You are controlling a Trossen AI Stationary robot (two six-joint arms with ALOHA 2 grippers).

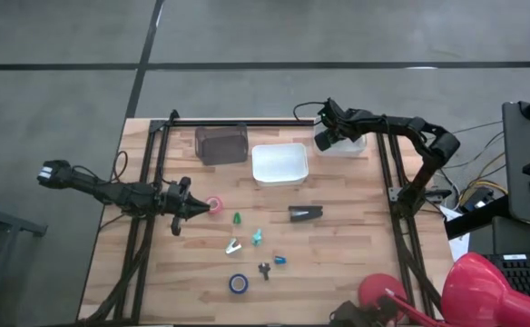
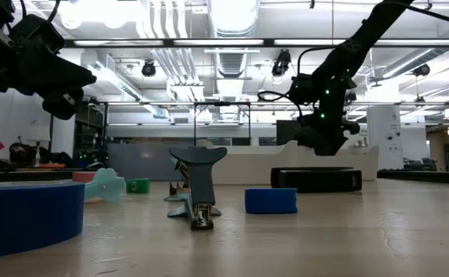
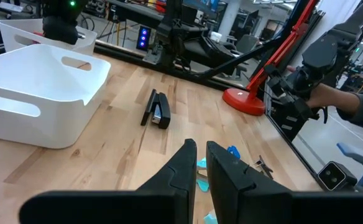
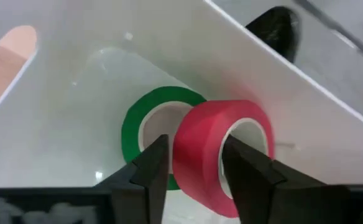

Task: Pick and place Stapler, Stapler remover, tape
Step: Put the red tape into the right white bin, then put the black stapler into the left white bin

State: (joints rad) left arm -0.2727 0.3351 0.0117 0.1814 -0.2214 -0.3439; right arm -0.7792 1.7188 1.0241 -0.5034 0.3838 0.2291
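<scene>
**Red tape at the far bin**

Right gripper hangs over the clear bin at the table's far right, fingers a narrow gap apart with the red roll between them; contact cannot be confirmed. A green roll lies on the bin floor, touching it. The step appears to be depositing tape; next would come a clean lift away. Left gripper, fingers nearly together and empty, is held well above the pink roll's level. Stapler and blue roll remain on the table.
</scene>
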